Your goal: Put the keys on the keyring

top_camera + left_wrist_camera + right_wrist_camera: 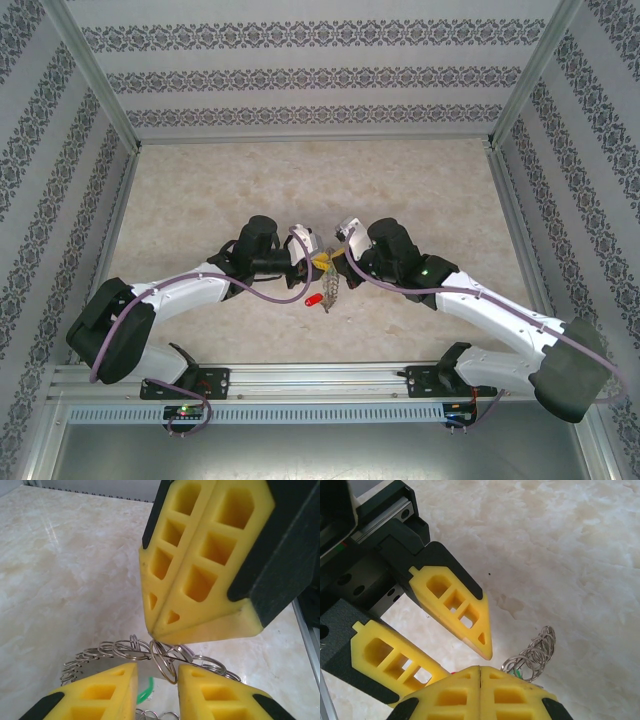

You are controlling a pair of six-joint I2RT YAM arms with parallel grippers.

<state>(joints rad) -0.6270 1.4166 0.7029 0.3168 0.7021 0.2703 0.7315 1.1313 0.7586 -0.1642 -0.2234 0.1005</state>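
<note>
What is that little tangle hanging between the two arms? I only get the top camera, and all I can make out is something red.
Observer: It is the keyring, a metal ring fringed with wire loops. The left wrist camera shows the right fingers shut, their tip pinching one loop.
Operator: Is the other arm holding it too?
Observer: It seems not. The left fingers stand parted, with a loop in the gap between them.
Operator: Is red the only colour there?
Observer: No. A bit of green, probably a key's green tag, peeks out below the loops.
</note>
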